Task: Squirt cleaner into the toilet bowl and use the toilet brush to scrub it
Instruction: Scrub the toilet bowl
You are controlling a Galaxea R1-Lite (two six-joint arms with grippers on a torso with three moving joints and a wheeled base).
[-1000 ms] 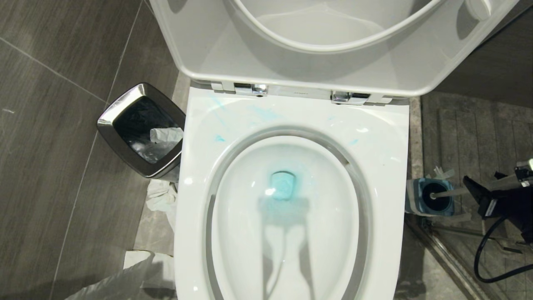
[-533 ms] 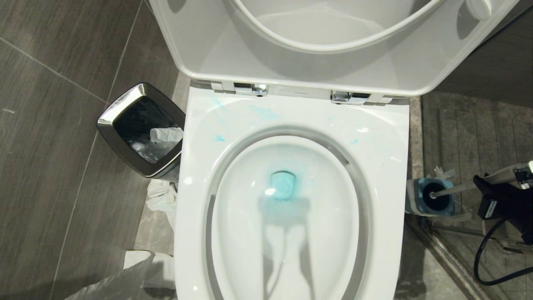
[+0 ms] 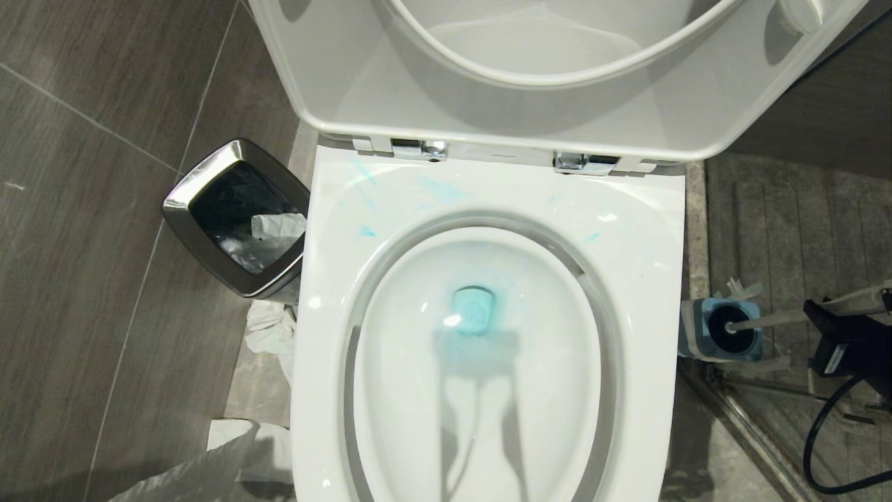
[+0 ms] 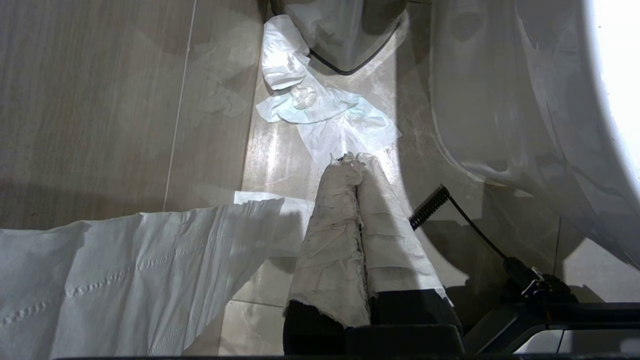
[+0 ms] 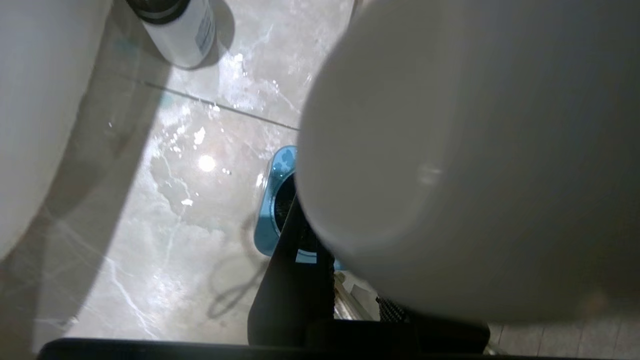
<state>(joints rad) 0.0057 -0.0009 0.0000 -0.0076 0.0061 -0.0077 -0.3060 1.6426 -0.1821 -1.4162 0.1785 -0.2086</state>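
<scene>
Head view shows us the large glossy white ceramic toilet bowl point(image 3: 488, 362) with its seat and lid raised, thin turquoise-blue cleaner point(image 3: 474, 312) tinting the water at the drain and streaking the back rim. To the right on the floor stands the square blue-and-grey holder point(image 3: 721, 329), with the dark bristle head of the slim pale-grey-handled toilet brush point(image 3: 773, 317) seated in it and the handle leaning out to the right.

Our right gripper point(image 3: 836, 310) is pinched on that handle near its upper end; in the right wrist view one black finger point(image 5: 295, 280) shows beside the brush's rounded white tip. Our left gripper point(image 4: 355, 165) hangs low beside the bowl, its cloth-wrapped fingers pressed together, above crumpled white tissue point(image 4: 325, 115) on the floor.

We judge the lift to be the risky part. The handle is thin and smooth and we hold it far from the head, so it may swivel or slip in the grip. Pulling along the lean could drag or tip the light holder. A wet head may drip on the tiles, and swinging it across could knock the rim.
</scene>
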